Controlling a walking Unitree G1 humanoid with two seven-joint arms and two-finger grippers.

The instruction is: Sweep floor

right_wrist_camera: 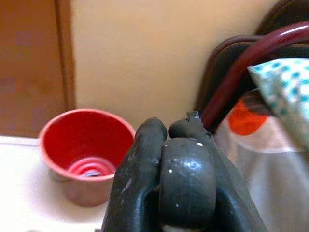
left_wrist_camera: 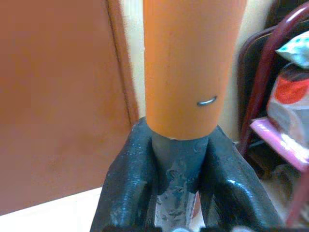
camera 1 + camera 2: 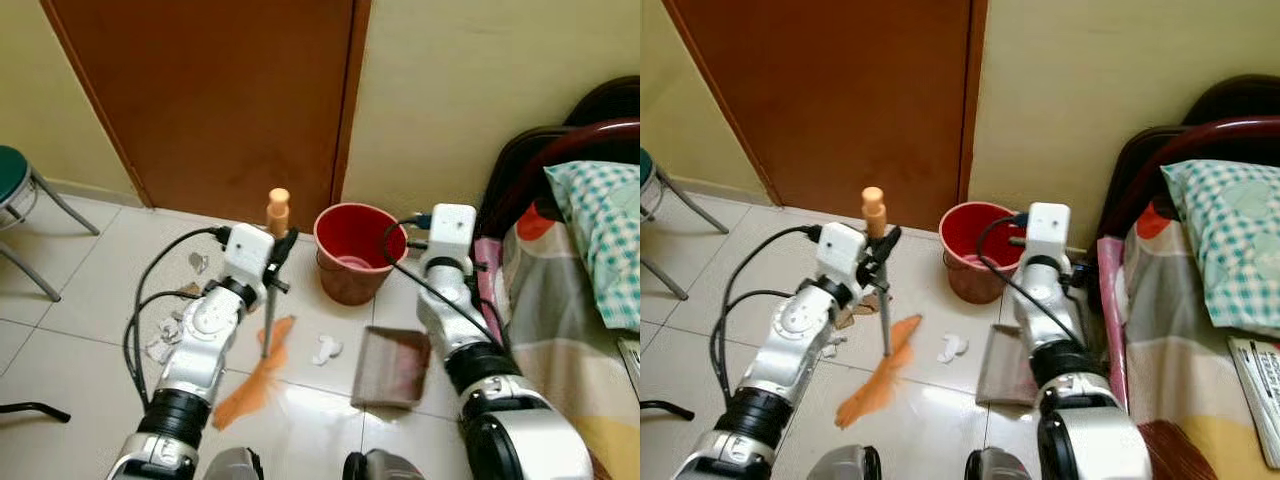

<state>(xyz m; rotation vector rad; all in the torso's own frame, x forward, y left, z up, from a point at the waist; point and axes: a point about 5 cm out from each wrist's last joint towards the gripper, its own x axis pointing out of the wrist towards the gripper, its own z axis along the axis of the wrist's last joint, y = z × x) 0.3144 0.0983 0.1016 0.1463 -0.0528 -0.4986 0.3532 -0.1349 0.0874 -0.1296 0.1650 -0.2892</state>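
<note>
Orange broom [image 3: 262, 372] clenched upright in my left gripper [image 3: 278, 262], bristles on floor [image 3: 90, 290]. Right gripper [image 1: 176, 145] clamped on dustpan [image 3: 392, 366] handle. Paper scraps [image 3: 325, 348] unswept; bucket [image 3: 358, 250] empty. Sweeping barely begun.

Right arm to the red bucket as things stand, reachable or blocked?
Probably yes. The right gripper hangs beside the red bucket, with nothing between them. But its fingers are shut on a dark handle, apparently the dustpan's, so that arm is occupied. The left gripper holds the broom.
</note>
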